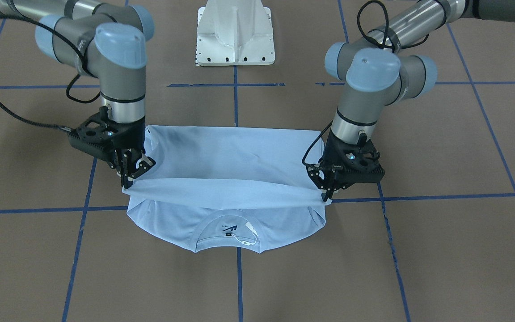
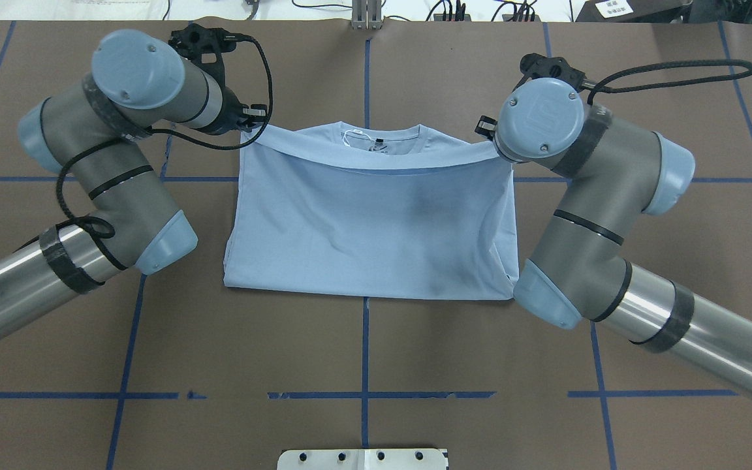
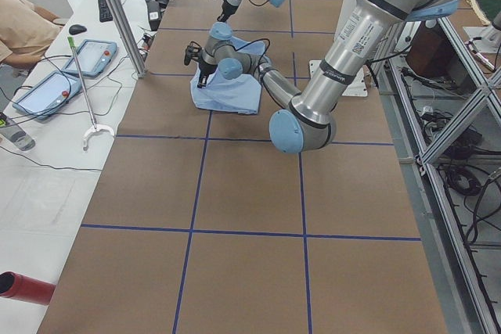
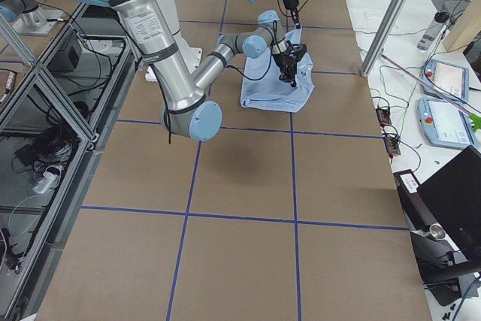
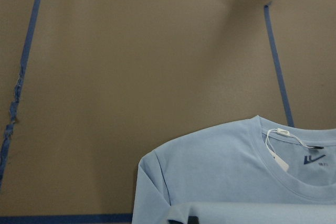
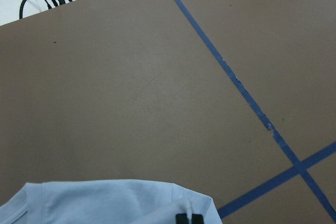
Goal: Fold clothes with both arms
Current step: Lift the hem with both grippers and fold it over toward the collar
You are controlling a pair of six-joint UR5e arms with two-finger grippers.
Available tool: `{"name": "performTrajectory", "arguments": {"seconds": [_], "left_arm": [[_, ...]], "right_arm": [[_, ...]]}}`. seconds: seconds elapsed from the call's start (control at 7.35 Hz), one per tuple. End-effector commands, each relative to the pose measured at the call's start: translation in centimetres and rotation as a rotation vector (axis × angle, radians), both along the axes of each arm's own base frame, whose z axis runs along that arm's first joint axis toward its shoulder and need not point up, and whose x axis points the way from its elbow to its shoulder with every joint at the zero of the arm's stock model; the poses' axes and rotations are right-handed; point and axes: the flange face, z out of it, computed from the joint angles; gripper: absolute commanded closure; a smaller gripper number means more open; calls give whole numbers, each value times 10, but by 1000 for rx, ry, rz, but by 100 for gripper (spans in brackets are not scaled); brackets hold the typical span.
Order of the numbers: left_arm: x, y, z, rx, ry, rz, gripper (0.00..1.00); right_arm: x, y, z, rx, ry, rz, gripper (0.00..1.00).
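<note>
The light blue T-shirt (image 1: 230, 156) lies in the middle of the brown table, its lower half folded over toward the collar. The collar with its white string tag (image 1: 246, 232) still shows past the folded edge. My left gripper (image 1: 327, 195) is shut on one corner of the raised folded edge, on this view's right. My right gripper (image 1: 128, 181) is shut on the other corner. The edge hangs taut between them, just above the chest. In the overhead view the T-shirt (image 2: 376, 228) shows and both grippers show in part. The chest print is hidden.
The white pedestal base (image 1: 235, 36) stands on the robot's side of the shirt. Blue tape lines (image 1: 445, 197) grid the brown table. In the exterior left view an operator (image 3: 23, 25) and tablets (image 3: 39, 91) sit beyond the table's far edge.
</note>
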Motion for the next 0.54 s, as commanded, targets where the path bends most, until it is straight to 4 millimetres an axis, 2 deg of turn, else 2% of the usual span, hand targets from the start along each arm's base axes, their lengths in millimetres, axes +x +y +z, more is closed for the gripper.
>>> {"name": "performTrajectory", "arguments": {"seconds": [0.0,0.14,0.41], "left_arm": [[30,-28,15,5,-20,-19,100],[36,-31,24,11,-23,-11,100],[37,-31,30,24,-36,3,100]], "right_arm": [[-17,-14,28,-7,43,-23,100],[-20,-16,35,-15,57,-25,100],[-20,-15,35,-14,58,-26,100]]}}
